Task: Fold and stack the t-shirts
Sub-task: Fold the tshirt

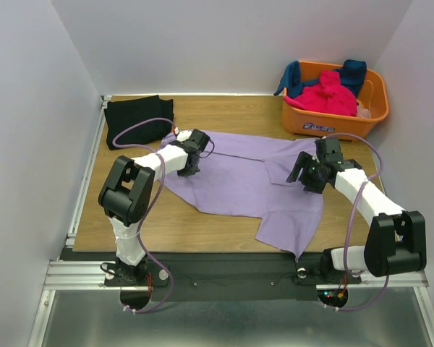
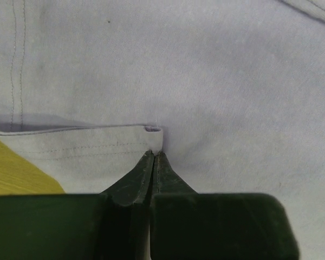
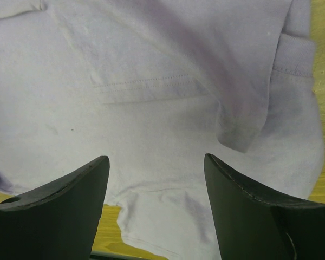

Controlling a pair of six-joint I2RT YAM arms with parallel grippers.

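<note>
Lavender t-shirt point(image 1: 239, 181) lies spread on table point(image 1: 130, 217), btwn both arms. L gripper point(image 2: 153, 154) fingers pressed together, pinching a hem fold at shirt's left edge. R gripper point(image 3: 156, 160) fingers wide apart over shirt's right side, gripping nothing. Far left: folded black t-shirt point(image 1: 134, 116). Far right: orange basket point(image 1: 333, 124) w/ pink t-shirt point(image 1: 329, 94) & teal t-shirt point(image 1: 354, 72).

Top view high above the near edge, looking down and forward over the whole tabletop point(image 1: 224, 108), each wrist view close over the lavender t-shirt point(image 1: 239, 181), cloth shared by all three.

Lab booth (white walls point(image 1: 239, 43))
</note>
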